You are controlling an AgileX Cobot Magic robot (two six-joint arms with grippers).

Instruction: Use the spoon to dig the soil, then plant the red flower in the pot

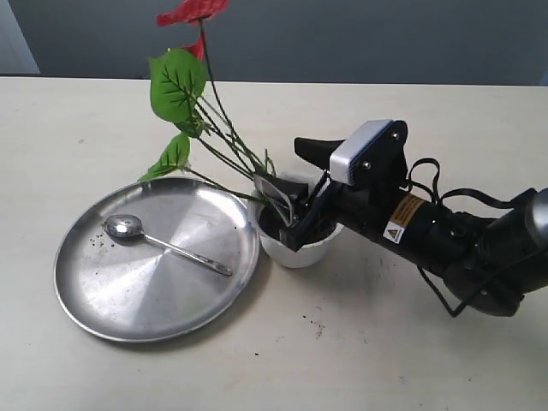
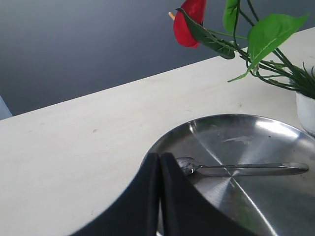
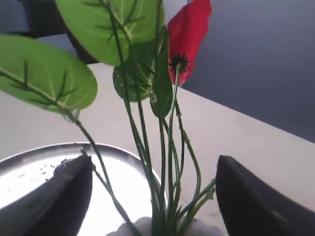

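The red flower (image 1: 193,10) stands in the white pot (image 1: 295,248), its stems leaning left over the plate. Dark soil (image 1: 321,229) shows inside the pot, mostly hidden by a finger. My right gripper (image 1: 293,195) is open at the pot's mouth. In the right wrist view the stems (image 3: 167,187) rise between its wide-apart fingers (image 3: 54,196), touching neither, with the bloom (image 3: 187,34) above. The spoon (image 1: 167,244) lies on the steel plate (image 1: 128,300). My left gripper (image 2: 160,162) is shut and empty in the air, well above the table. It is outside the exterior view.
The plate (image 2: 266,142) carries a few soil crumbs. More crumbs lie on the table in front of the pot (image 1: 317,324). The right arm's body (image 1: 445,235) stretches across the table's right side. The pot's side (image 2: 307,113) borders the plate.
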